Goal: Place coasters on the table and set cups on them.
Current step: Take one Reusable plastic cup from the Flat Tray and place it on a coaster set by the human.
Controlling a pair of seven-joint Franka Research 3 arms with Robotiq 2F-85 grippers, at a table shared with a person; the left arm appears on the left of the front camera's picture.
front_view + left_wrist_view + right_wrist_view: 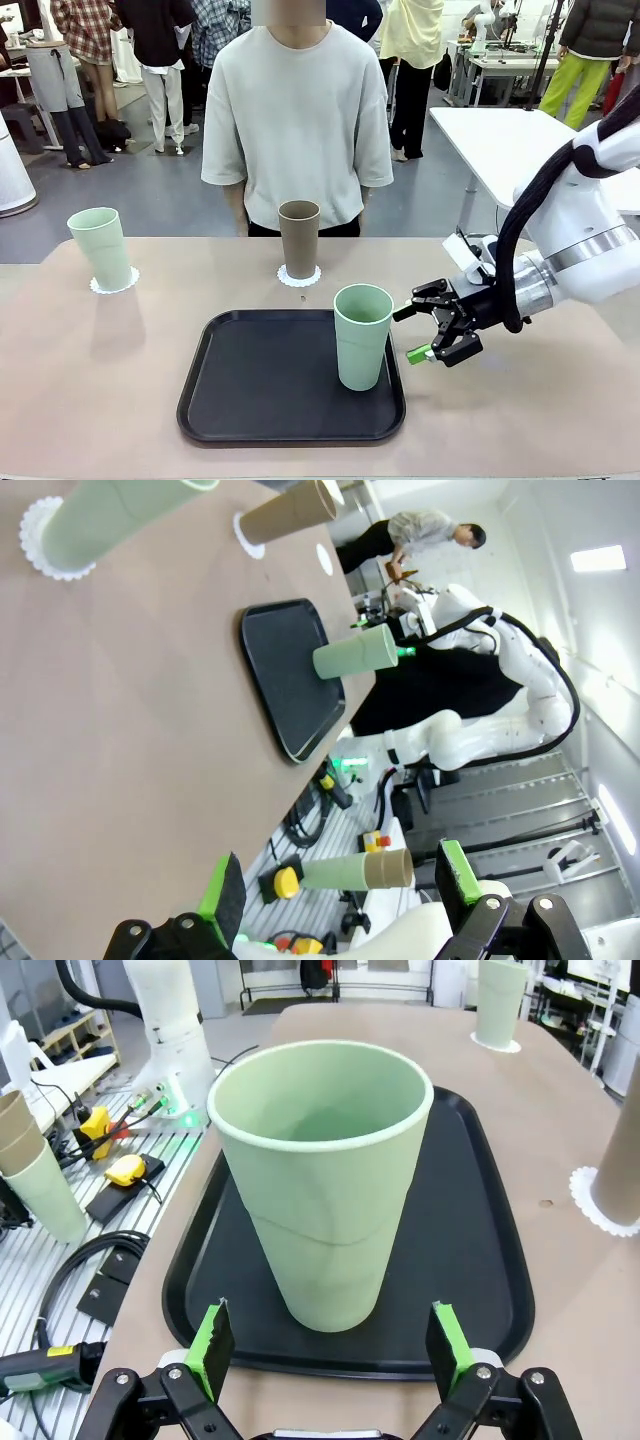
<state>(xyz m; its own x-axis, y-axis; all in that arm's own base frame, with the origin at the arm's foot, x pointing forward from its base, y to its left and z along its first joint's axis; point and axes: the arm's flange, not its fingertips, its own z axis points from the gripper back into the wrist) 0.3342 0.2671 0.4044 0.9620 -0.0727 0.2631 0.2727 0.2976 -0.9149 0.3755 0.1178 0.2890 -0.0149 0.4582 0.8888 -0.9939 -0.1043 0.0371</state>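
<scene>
A pale green cup (361, 335) (325, 1180) stands upright in the black tray (270, 385), near its right edge. My right gripper (440, 335) (330, 1345) is open just to the right of this cup, level with it, fingers short of its wall. A brown cup (299, 238) (290, 515) stands on a white scalloped coaster (299, 276) at the far middle of the table (90, 390). Another pale green cup (100, 245) (120, 515) stands on a coaster (114, 283) at far left. My left gripper (340, 885) is open and holds nothing, off the table's near side.
A person (297, 120) stands at the far edge behind the brown cup, hands down. A small bare white disc (325, 558) lies on the table beyond the brown cup. Spare stacked cups (30, 1170) and cables sit on a rack below the table's near side.
</scene>
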